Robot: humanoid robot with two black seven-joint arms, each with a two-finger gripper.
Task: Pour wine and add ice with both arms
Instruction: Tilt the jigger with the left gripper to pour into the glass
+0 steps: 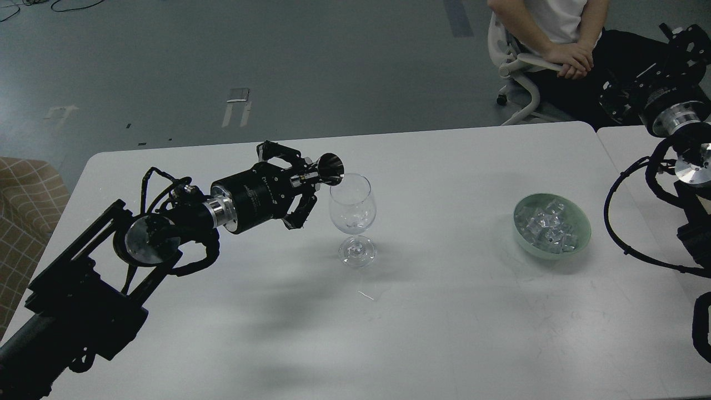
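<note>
Nearest the camera, the left arm's thick black links (83, 311) are seen rising from the lower left edge toward the middle of the counter (444, 311). At its far end the left gripper (311, 178) is clamped on a small dark metal cup (331, 168), which is tipped on its side with its mouth held at the rim of the wine glass (353, 214). It is held this way, it is judged, so that the wine runs into the bowl; a little clear liquid may lie at the bottom of the glass, though it can hardly be made out. The glass is stood upright on its foot.

Well apart to the right, the ice (547, 225) is kept as clear cubes in a pale green bowl (577, 244), placed on the right arm's side, presumably for it to reach. The right gripper (614, 103) is raised beyond the counter's far right corner; whether its fingers are apart or together cannot be told.

The counter is white, matt and faintly scuffed. Beyond it a grey floor with tape marks is seen, and a seated person (561, 33) on a white chair.
</note>
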